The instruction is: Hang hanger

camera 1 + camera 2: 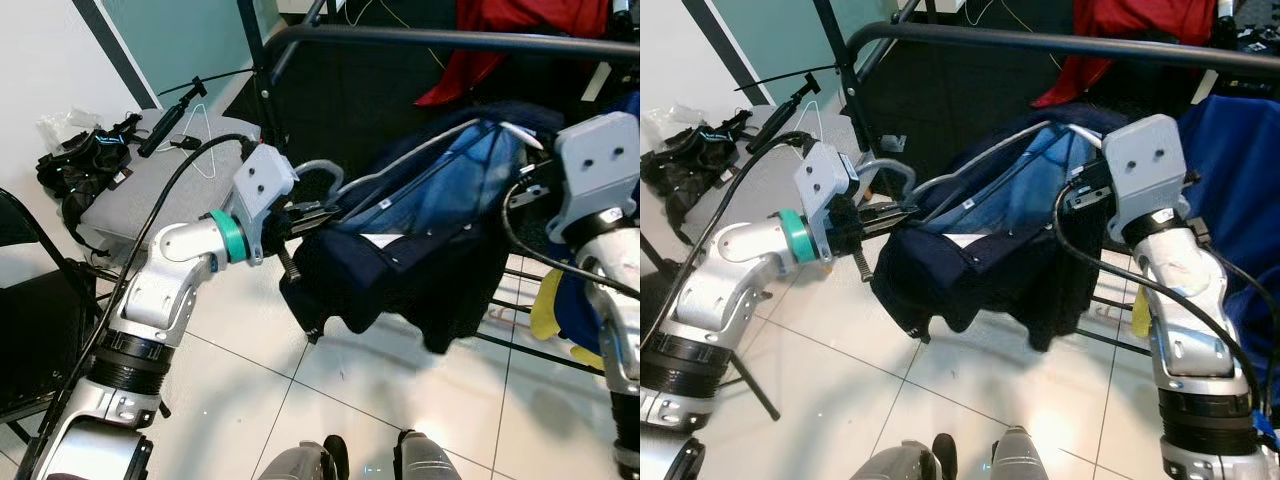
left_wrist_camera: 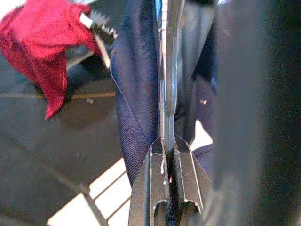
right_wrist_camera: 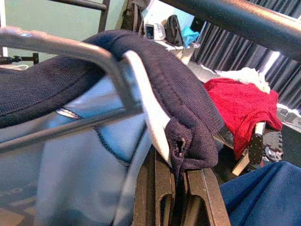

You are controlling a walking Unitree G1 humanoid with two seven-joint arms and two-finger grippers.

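Nearest to us, our own legs stand on the pale tiled floor (image 1: 300,400). Just above that, both our arms reach forward, the left holding a grey metal hanger (image 1: 970,175) and the right the dark navy garment (image 1: 980,270) draped over it, its light blue lining (image 1: 1010,190) facing up.

Our left end effector (image 1: 875,218) has its fingers pinched narrow on the hook end of the hanger; from the left wrist we see the two black fingers (image 2: 153,183) closed tight on the thin metal edge, with navy cloth running right beside it. Our right end effector (image 3: 176,183) grips the edge of the navy garment, where the wrist view shows the fingers narrow on the navy collar, with its white inner edge beside them. The hanger lies roughly level in the gap between the two end effectors, with the garment sagging below them towards the floor.

Above and behind the hanger runs the black rail (image 1: 450,40) of a clothes rack, well apart from the hook. A red garment (image 1: 520,40) hangs beyond that rail, and a blue cloth (image 1: 1240,190) sits at our right. Far off on our left, a grey cushion (image 1: 150,190) carries a thin white wire hanger (image 1: 205,140) and some black straps (image 1: 75,160)
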